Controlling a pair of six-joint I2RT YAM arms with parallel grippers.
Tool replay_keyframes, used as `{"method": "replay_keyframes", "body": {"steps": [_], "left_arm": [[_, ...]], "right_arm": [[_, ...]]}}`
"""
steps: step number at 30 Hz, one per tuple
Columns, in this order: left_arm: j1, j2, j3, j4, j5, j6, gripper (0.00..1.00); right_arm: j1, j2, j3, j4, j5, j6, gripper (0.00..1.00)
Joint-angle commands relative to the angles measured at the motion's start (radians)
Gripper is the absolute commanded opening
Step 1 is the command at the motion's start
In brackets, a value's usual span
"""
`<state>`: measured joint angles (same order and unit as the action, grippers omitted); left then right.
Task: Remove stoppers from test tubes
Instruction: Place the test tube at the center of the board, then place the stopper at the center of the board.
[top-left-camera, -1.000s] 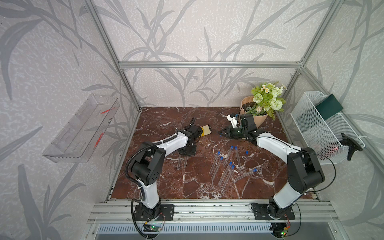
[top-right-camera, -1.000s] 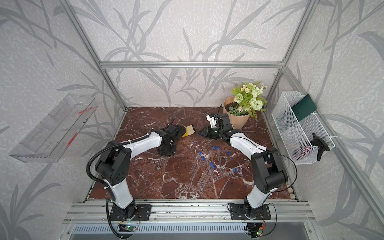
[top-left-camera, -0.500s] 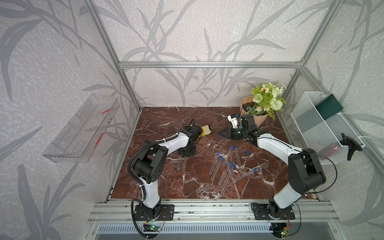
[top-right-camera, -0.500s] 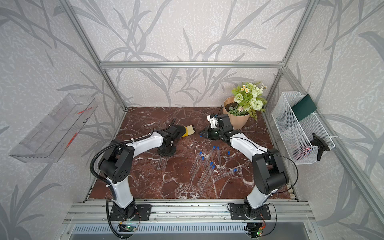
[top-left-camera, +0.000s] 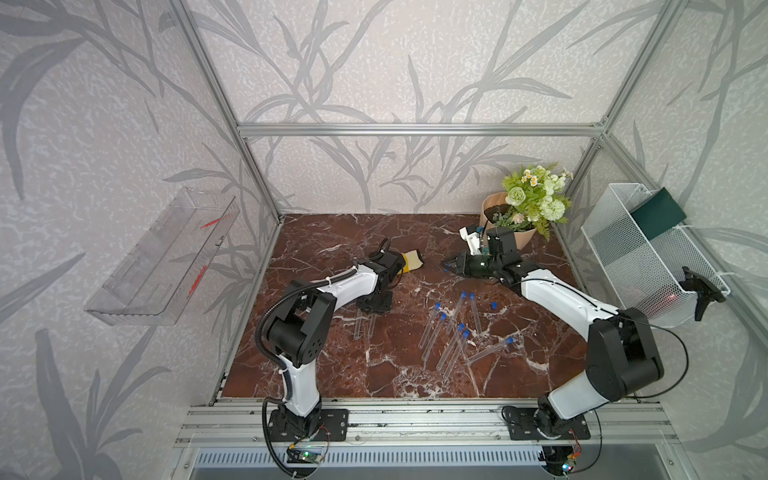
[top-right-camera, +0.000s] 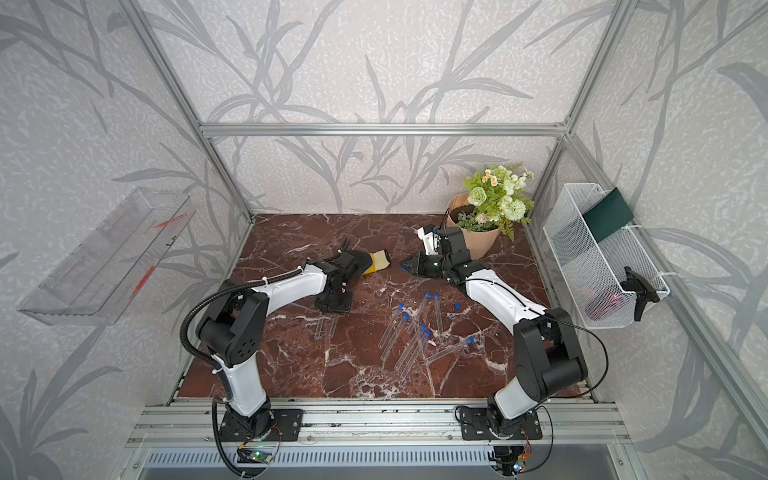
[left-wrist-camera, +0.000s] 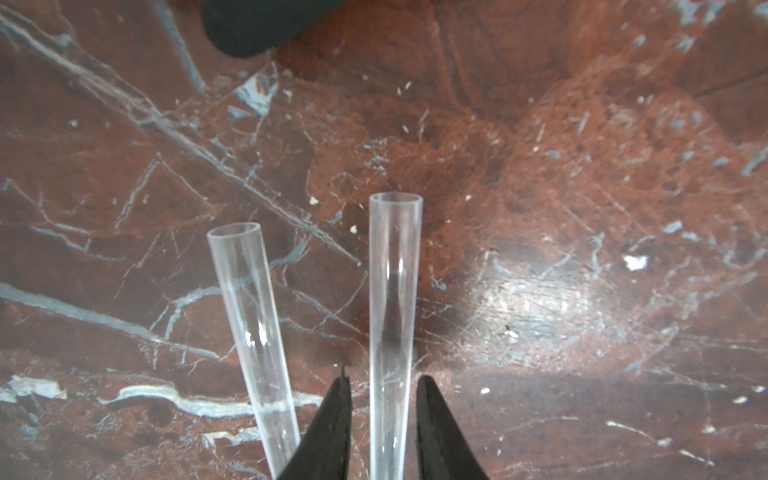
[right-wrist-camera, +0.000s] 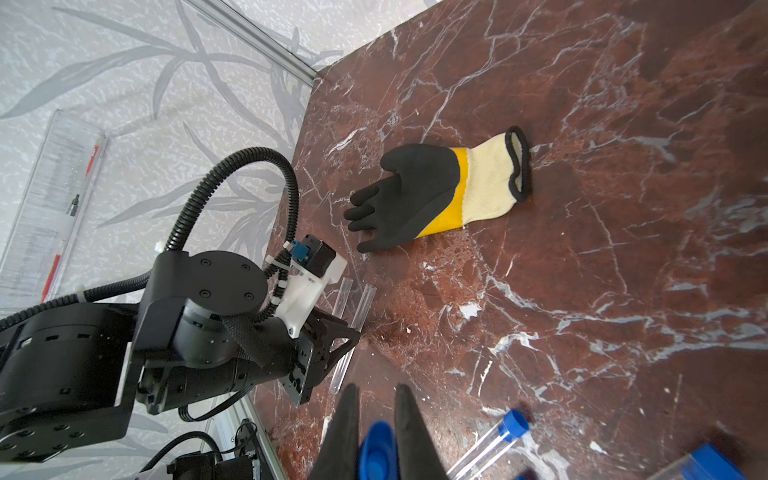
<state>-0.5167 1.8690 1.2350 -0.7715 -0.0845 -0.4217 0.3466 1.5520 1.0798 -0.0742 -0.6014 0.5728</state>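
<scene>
My left gripper (left-wrist-camera: 382, 378), jaws parted, straddles a test tube (left-wrist-camera: 392, 291) lying lengthwise ahead; right gripper (right-wrist-camera: 376, 388) clamps a stopper (right-wrist-camera: 376, 449).

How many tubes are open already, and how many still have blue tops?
Done: two tubes lie open by the left end effector, whose jaws loosely straddle one. In hand: the right end effector pinches a blue stopper. Left: about seven capped tubes.
</scene>
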Motion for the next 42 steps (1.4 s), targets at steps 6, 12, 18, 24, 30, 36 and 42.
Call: {"method": "replay_keyframes", "body": {"steps": [6,12,18,24,30,36,42], "left_arm": [[0.0,-0.035,0.048,-0.052,0.017,0.011,0.32],[-0.007,-0.083,0.054,-0.06,0.039,0.043,0.41],[-0.047,-0.108,0.049,-0.032,0.059,0.117,0.51],[-0.098,-0.127,0.058,0.0,0.103,0.143,0.56],[-0.124,-0.136,0.077,0.025,0.186,0.142,0.56],[-0.144,-0.179,0.063,0.104,0.304,0.159,0.66],[-0.166,-0.207,0.046,0.185,0.427,0.163,0.69]], "right_arm": [[-0.054,-0.117,-0.039,-0.267,0.104,-0.098,0.05],[-0.149,-0.162,-0.1,-0.47,0.245,-0.102,0.05],[-0.249,-0.177,-0.152,-0.561,0.341,-0.094,0.05],[-0.331,-0.124,-0.156,-0.582,0.414,-0.128,0.06],[-0.362,-0.017,-0.158,-0.529,0.44,-0.149,0.07],[-0.363,0.05,-0.159,-0.467,0.433,-0.141,0.1],[-0.363,0.106,-0.152,-0.427,0.41,-0.137,0.12]]}}
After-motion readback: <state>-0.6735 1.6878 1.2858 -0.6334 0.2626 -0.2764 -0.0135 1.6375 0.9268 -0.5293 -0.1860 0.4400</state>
